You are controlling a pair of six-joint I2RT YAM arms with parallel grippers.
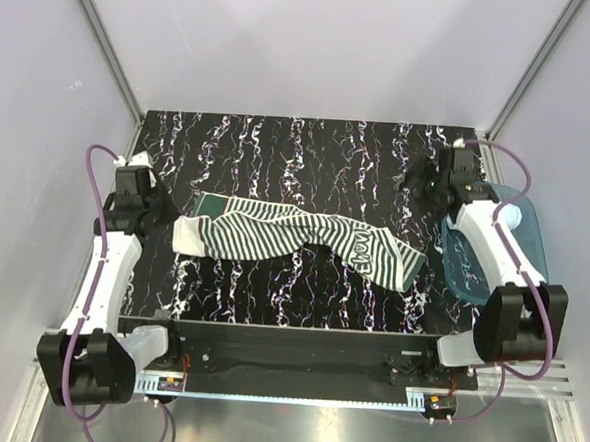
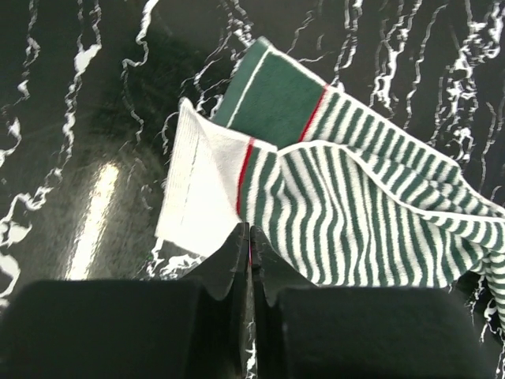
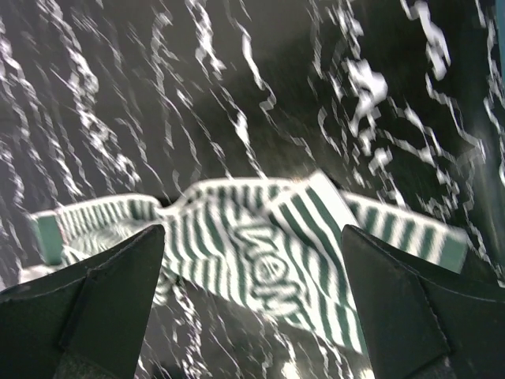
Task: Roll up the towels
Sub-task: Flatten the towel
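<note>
Striped towel (image 1: pixel 294 236) lies stretched across mid counter (image 1: pixel 279 150).
Top: towel btwn the two arms. L wrist: L fingers (image 2: pixel 225 264) pressed together at towel's white corner. R wrist: R fingers (image 3: pixel 102 304) spread wide, towel beyond them, view blurred.

Striped towel (image 1: pixel 304 240) sprawls across table (image 1: pixel 309 152) middle; far strip of table open; tray (image 1: pixel 535 258) blocks right edge.

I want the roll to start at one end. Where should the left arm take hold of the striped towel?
Probably the white end band of the striped towel, approached from the left, where the shut left gripper sits. That end lies free on the table with its edge facing that gripper; the jaws must open first.
</note>
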